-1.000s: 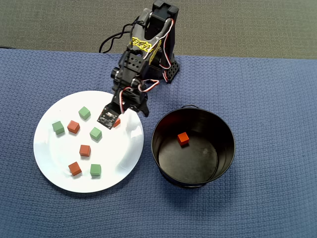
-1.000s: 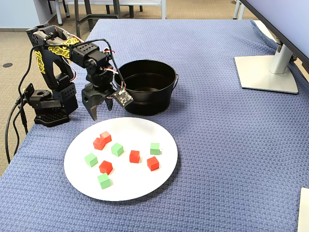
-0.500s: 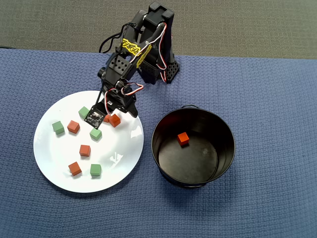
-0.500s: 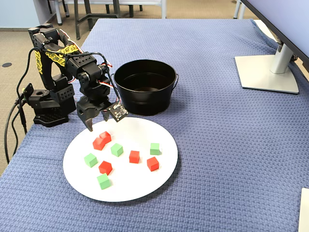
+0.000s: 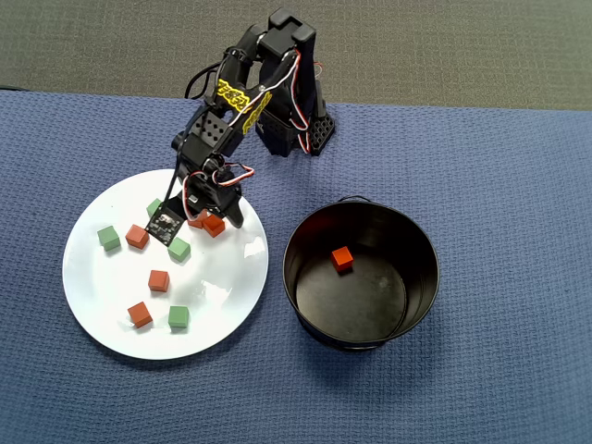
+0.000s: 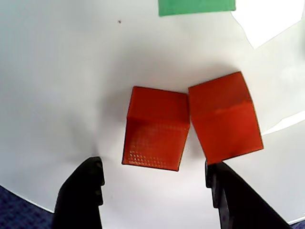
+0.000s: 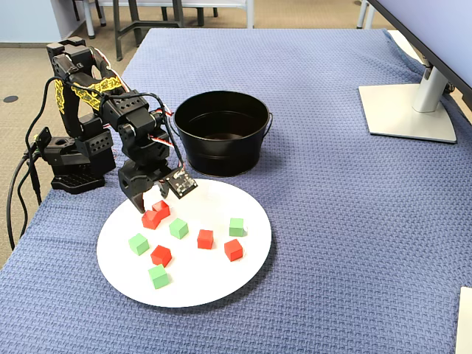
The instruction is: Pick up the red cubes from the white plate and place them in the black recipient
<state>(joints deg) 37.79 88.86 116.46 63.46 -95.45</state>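
Gripper (image 6: 152,191) hovering agape over two touching red cubes (image 6: 156,129) on plate (image 6: 57,86); risking nudging neighbour, botching grasp.

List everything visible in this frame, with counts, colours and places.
small matte red cubes: six, red; five on plate, one in pot
small green cubes: four, green; on plate
large round glossy white plate: one, white; on cloth
deep round black metal pot: one, black; beside plate
woven blue cloth: one, blue; covers table
flat grey monitor stand: one, grey; fixed view's right
black robot arm: one, black; behind plate
claw: one, black; open, at two adjacent red cubes
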